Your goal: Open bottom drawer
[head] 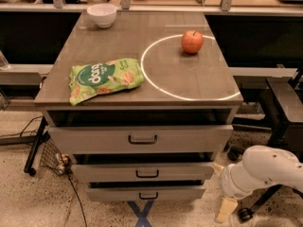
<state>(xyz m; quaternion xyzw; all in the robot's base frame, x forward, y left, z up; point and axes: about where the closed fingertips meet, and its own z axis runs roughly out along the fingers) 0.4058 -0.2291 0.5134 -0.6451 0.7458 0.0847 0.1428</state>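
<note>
The cream-tipped tool (pixel 226 210), state not discernible, was held at four o'clock of the shallow grey bottom drawer (pixel 180 193); the mid-sized grey drawer (pixel 180 171) just above could be pulled instead.

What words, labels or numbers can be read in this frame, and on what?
"dang": white letters on the green bag.
Smaller print on the same bag: too blurred to read.
Bowl, apple, bottom drawer: no text visible.
Gripper, low at the right beside the drawers: no text visible.
</note>
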